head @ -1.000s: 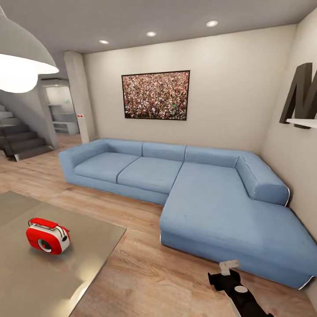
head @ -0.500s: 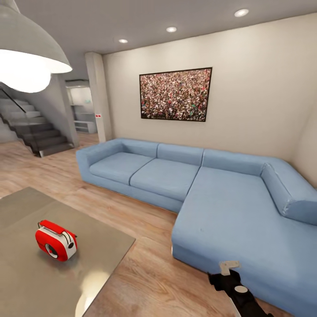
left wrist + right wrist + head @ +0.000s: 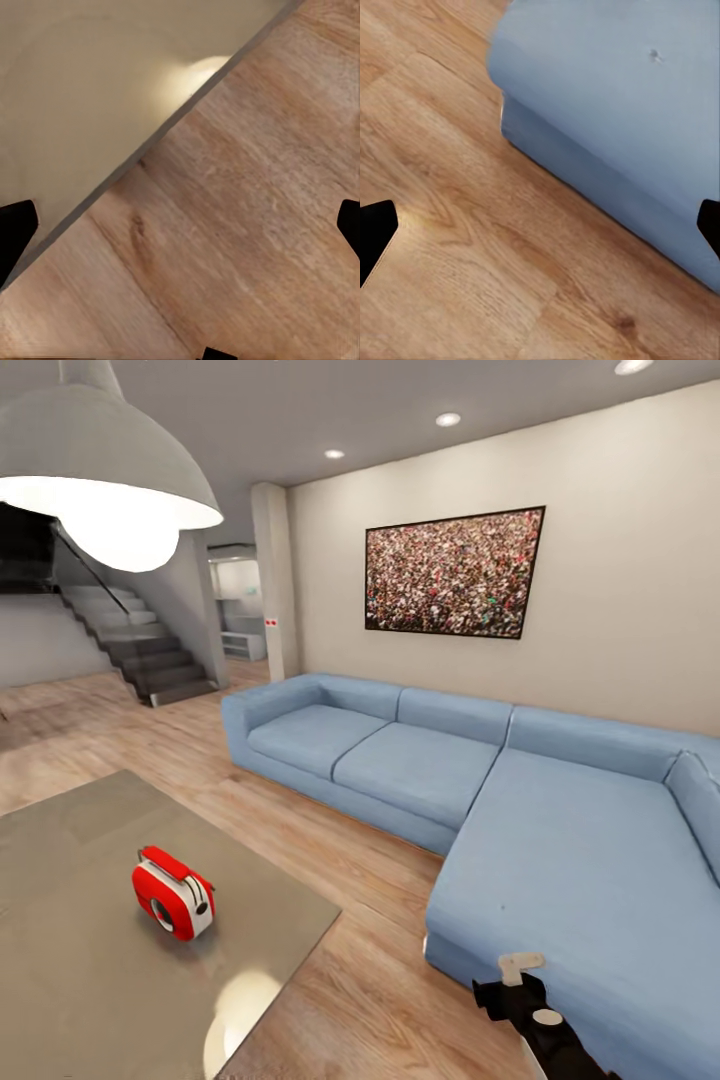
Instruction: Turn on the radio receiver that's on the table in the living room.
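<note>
**Robot nears the coffee table, radio not yet in reach**

The right gripper sits low in the head view, over the wood floor just beside the sofa. Its own camera shows the dark fingertips far apart at the two edges of the picture, so the jaws stand spread with nothing between them, above floor planks and the sofa's front corner. The left gripper is likewise spread and holding nothing; its fingertips frame the table edge where the grey top meets the floor.

Further out, the red radio stands upright on the grey table, toward the side nearer the sofa, its round dial facing roughly toward the robot. It is well apart from both grippers. A pendant lamp hangs above, a framed picture is on the wall, and stairs rise at the back.

The step in hand looks like the approach. Next, an arm must be brought over the table to the radio; where its switch sits is too small to tell here, probably on top or at the dial.
</note>
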